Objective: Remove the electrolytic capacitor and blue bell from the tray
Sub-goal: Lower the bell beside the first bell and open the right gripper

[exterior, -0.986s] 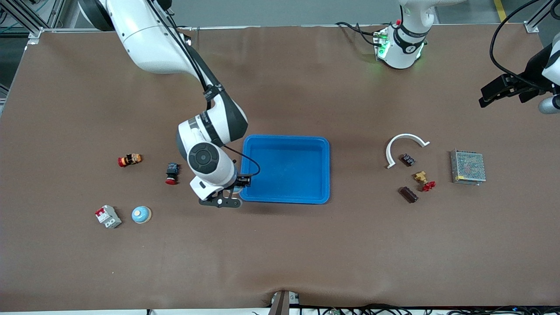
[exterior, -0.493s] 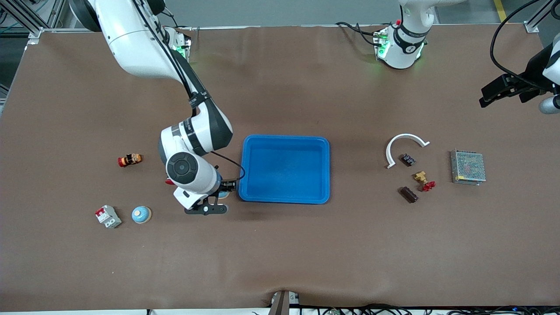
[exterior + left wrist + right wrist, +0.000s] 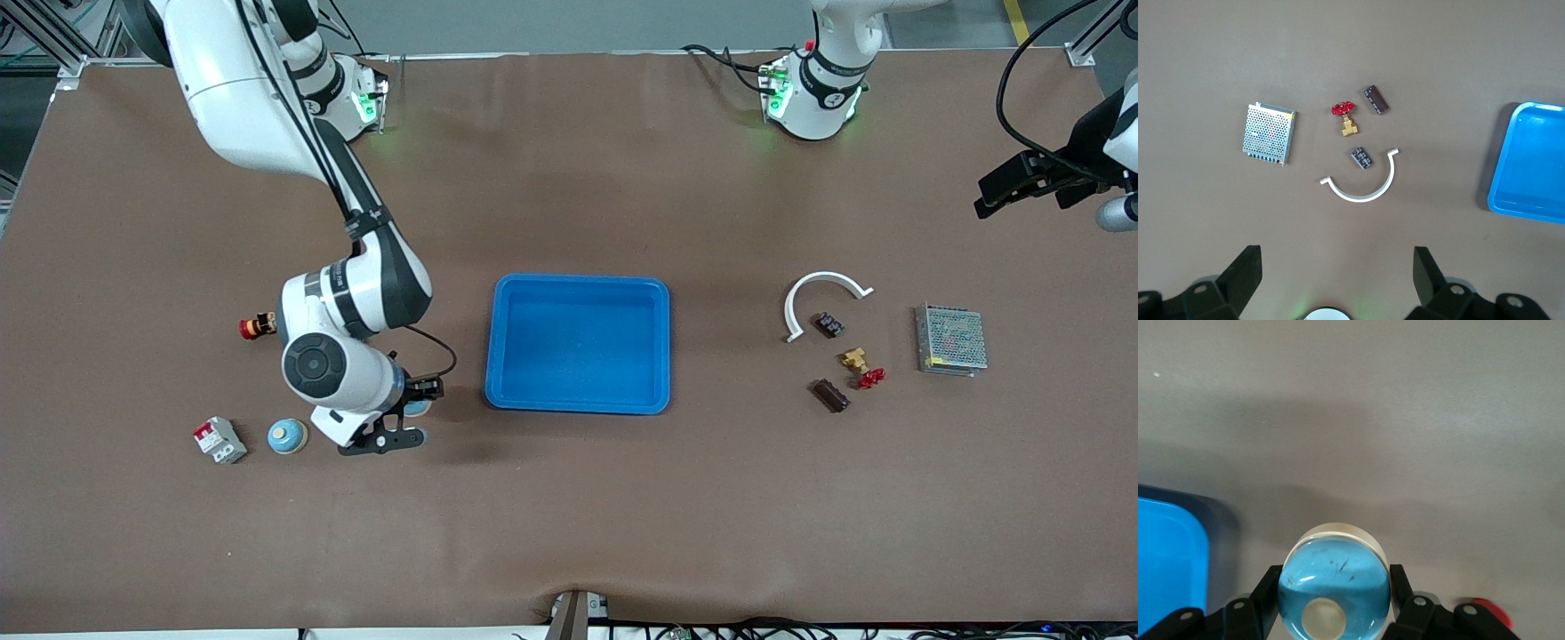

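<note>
Right gripper (image 3: pixel 411 420) clenched on blue bell (image 3: pixel 1334 588), hanging over bare tabletop (image 3: pixel 569 516) just beside tray (image 3: pixel 578 343), toward right arm's end; tray sits mid-tabletop; second blue bell (image 3: pixel 287 436) on tabletop beside red-and-white breaker (image 3: pixel 220 440); left gripper (image 3: pixel 1335 283) waits released, up over left arm's end above white curved piece (image 3: pixel 1361 183), mesh box (image 3: pixel 1269 132), red-handled valve (image 3: pixel 1346 117)

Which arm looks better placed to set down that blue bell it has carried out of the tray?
The right arm. Its gripper is shut on the blue bell, over the table beside the tray. The left gripper waits open, high over the tabletop at its own end.
</note>
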`<state>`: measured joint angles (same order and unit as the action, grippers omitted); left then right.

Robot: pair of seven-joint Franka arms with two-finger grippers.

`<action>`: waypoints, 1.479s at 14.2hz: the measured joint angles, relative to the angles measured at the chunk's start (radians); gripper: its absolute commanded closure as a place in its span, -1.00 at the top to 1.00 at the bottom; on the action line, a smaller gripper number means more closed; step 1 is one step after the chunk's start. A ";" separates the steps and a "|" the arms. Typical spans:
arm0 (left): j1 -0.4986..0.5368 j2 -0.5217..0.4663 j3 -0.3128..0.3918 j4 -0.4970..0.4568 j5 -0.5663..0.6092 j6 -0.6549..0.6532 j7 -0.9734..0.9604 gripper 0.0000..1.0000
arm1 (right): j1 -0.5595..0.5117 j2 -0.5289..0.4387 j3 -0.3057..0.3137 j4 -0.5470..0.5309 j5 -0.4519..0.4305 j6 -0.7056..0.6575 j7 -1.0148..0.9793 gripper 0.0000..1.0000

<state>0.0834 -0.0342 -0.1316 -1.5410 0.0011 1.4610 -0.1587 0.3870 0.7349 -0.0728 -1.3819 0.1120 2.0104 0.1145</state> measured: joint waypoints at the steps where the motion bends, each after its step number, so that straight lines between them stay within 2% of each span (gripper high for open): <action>1: 0.000 0.000 0.000 0.000 0.000 0.000 0.000 1.00 | -0.011 0.000 0.000 -0.005 0.000 0.002 -0.028 0.30; 9: 0.000 0.001 0.000 0.000 0.000 0.007 0.000 1.00 | -0.065 0.000 0.000 -0.128 0.000 0.179 -0.199 0.30; 21: 0.000 0.001 0.001 0.000 0.000 0.030 0.000 1.00 | -0.117 0.001 0.000 -0.198 0.000 0.291 -0.320 0.30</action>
<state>0.0836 -0.0336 -0.1310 -1.5410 0.0011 1.4906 -0.1587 0.2703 0.7360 -0.0733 -1.5801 0.1120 2.3019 -0.2060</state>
